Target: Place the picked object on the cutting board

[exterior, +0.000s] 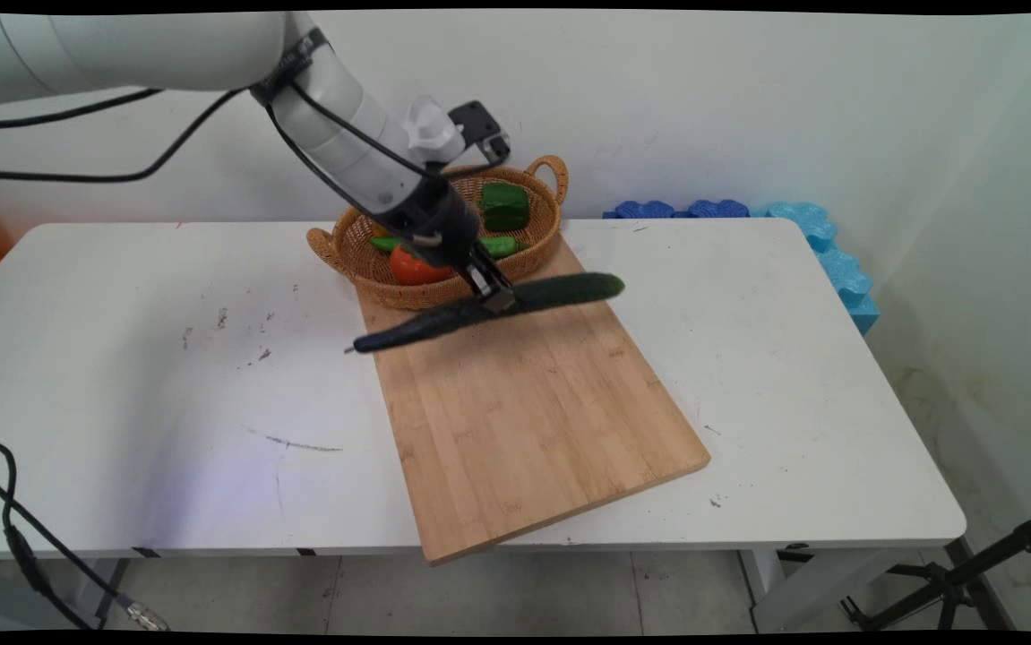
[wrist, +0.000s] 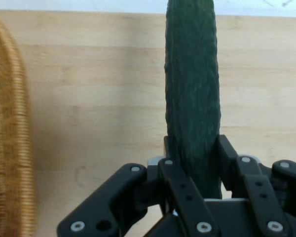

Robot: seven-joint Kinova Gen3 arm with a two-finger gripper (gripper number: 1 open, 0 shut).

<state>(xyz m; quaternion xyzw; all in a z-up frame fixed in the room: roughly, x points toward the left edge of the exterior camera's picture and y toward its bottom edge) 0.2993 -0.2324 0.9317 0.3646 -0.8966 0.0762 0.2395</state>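
Note:
A long dark green cucumber (exterior: 560,293) hangs level well above the far end of the wooden cutting board (exterior: 533,421), with my gripper (exterior: 495,297) shut on its middle. In the hand view the cucumber (wrist: 193,98) runs straight up from between my fingers (wrist: 228,153), over the board (wrist: 89,98). Behind my gripper stands a wicker basket (exterior: 363,235) holding a tomato (exterior: 412,267), a green bell pepper (exterior: 504,206) and a long green pepper (exterior: 502,246). The basket's rim (wrist: 10,148) fills the hand view's left edge.
The board lies slanted across the white table (exterior: 139,358), its near corner past the front edge. Blue foam pieces (exterior: 802,237) sit at the table's far right against the wall. Black cables hang from the arm and at the near left. A tripod leg stands at the bottom right.

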